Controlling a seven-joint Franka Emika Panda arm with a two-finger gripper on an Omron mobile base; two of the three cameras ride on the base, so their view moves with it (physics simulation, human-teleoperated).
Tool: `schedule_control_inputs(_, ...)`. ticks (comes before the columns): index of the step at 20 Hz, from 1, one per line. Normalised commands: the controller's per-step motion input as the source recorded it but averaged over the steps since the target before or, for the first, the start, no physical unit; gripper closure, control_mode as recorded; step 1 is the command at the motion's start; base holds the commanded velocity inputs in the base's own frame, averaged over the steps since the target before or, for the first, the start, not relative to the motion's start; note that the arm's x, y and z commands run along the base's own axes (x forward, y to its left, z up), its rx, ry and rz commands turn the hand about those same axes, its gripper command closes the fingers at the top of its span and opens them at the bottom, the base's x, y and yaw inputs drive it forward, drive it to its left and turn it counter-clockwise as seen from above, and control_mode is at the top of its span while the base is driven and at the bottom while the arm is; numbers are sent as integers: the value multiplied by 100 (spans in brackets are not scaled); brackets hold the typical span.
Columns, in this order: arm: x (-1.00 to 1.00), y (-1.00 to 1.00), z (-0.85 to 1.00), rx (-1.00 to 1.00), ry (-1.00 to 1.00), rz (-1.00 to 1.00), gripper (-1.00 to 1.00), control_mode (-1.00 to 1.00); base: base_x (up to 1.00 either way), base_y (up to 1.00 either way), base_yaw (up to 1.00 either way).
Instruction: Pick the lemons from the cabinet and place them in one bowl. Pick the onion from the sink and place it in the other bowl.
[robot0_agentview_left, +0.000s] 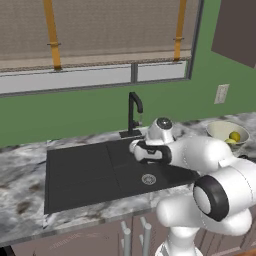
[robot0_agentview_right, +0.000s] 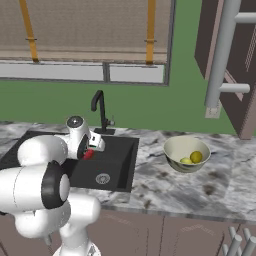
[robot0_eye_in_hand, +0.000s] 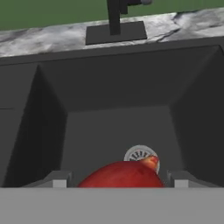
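My gripper (robot0_eye_in_hand: 117, 180) hangs over the black sink (robot0_agentview_left: 80, 175) basin, shut on the glossy red onion (robot0_eye_in_hand: 122, 175). In the right base view the onion (robot0_agentview_right: 88, 154) shows as a red patch at the gripper (robot0_agentview_right: 90, 151), above the round drain (robot0_agentview_right: 102, 178). The white hand (robot0_agentview_left: 150, 151) covers the onion in the left base view. To the right on the counter stands the cream bowl (robot0_agentview_right: 172, 145) with two lemons (robot0_agentview_right: 196, 157) inside, a greener one (robot0_agentview_right: 186, 161) beside the yellow one. The left base view also has the bowl (robot0_agentview_left: 215, 127) and lemons (robot0_agentview_left: 234, 136).
The black curved faucet (robot0_agentview_right: 100, 112) rises behind the sink, close to the hand. The mauve cabinet (robot0_agentview_right: 235, 65) hangs at the upper right with a grey bar handle (robot0_agentview_right: 222, 55). Marble counter (robot0_agentview_right: 165, 185) runs between sink and bowl. The flat drainboard (robot0_agentview_left: 75, 170) lies left of the basin.
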Motion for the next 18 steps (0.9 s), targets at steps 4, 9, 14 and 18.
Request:
schedule_control_inputs(4,-26,-1,48,0,24,1,100,-100,0,0,0)
schedule_control_inputs(9,-50,-1,34,0,4,-3,100,-100,0,0,0)
schedule_control_inputs(14,-49,1,18,-2,-19,-3,100,-100,0,0,0)
schedule_control_inputs(18,-12,0,4,-1,-10,0,100,-100,0,0,0)
